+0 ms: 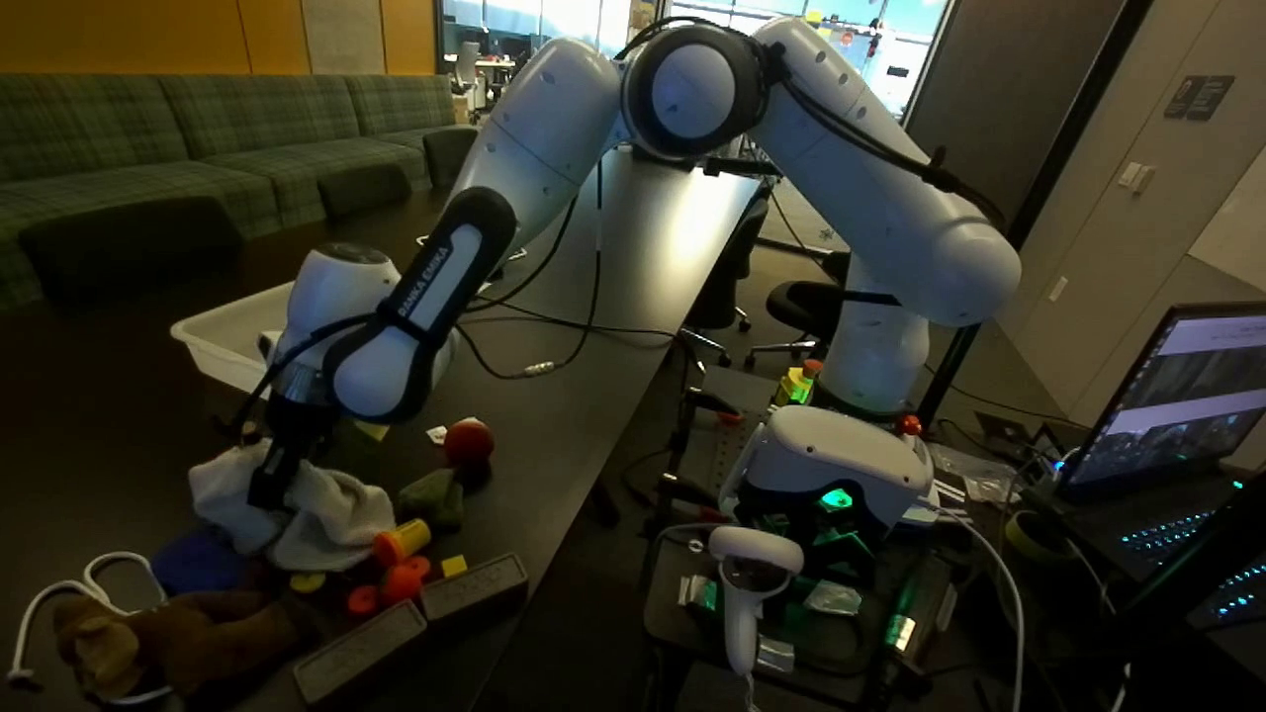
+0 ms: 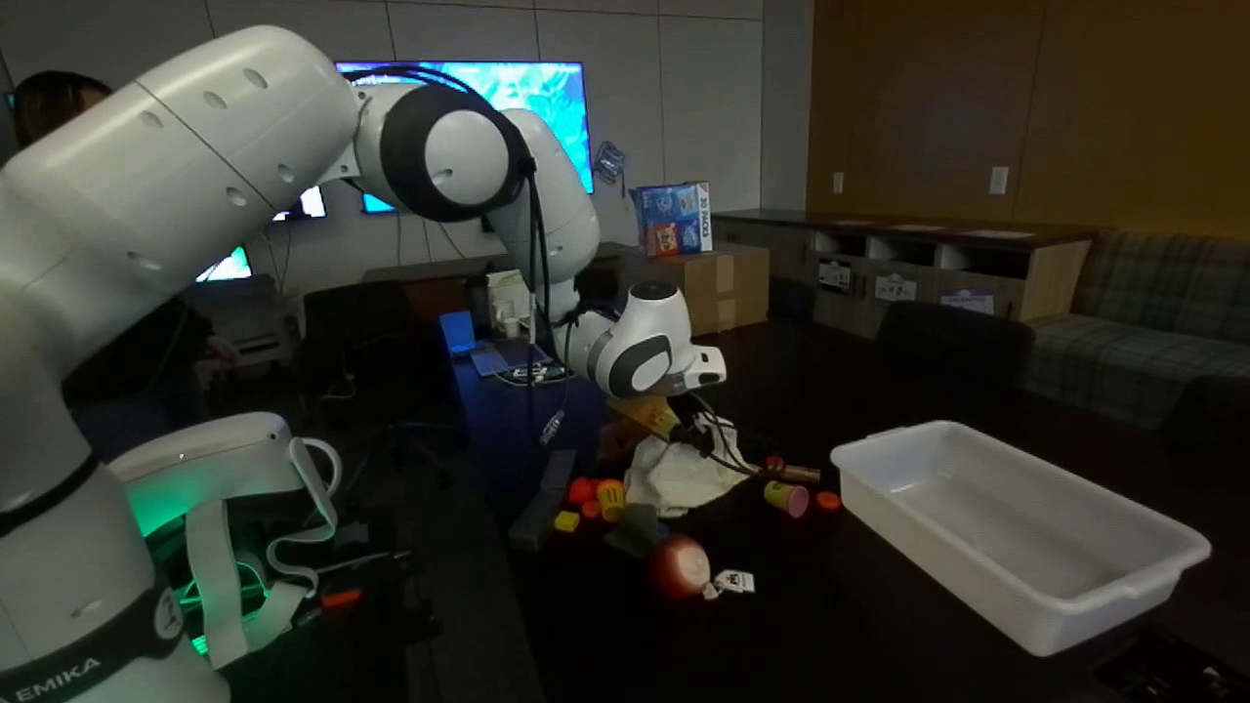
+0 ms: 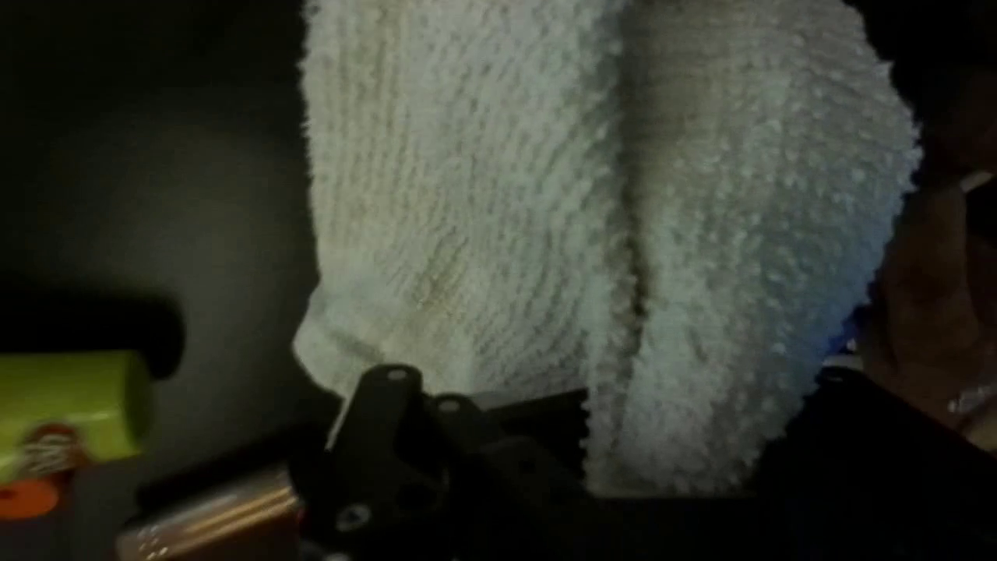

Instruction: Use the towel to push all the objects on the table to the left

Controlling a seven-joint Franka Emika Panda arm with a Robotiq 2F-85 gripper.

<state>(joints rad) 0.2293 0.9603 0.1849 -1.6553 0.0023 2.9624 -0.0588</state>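
My gripper [image 1: 272,487] points down into the off-white towel [image 1: 331,519], whose folds bulge out on both sides of the fingers. In the wrist view the towel [image 3: 483,195] fills the middle and one fold runs up between the jaws, which are shut on it; the fingertips are hidden there. Around the towel on the black table [image 2: 801,625] lie the objects: a red ball [image 2: 677,566], a green soft piece [image 1: 432,497], a yellow-orange can [image 1: 403,542], red pieces [image 1: 401,581], a yellow cube [image 2: 566,521] and a brown plush [image 1: 193,638]. A lime can [image 3: 66,405] shows beside the towel.
A white bin [image 2: 928,542] stands on the table near the lime can. Two grey blocks [image 1: 475,585] lie along the table edge. A blue item [image 1: 196,562] sits against the towel, with a white cord [image 1: 45,603] beyond it. A copper-coloured cylinder [image 3: 218,514] lies close to the gripper.
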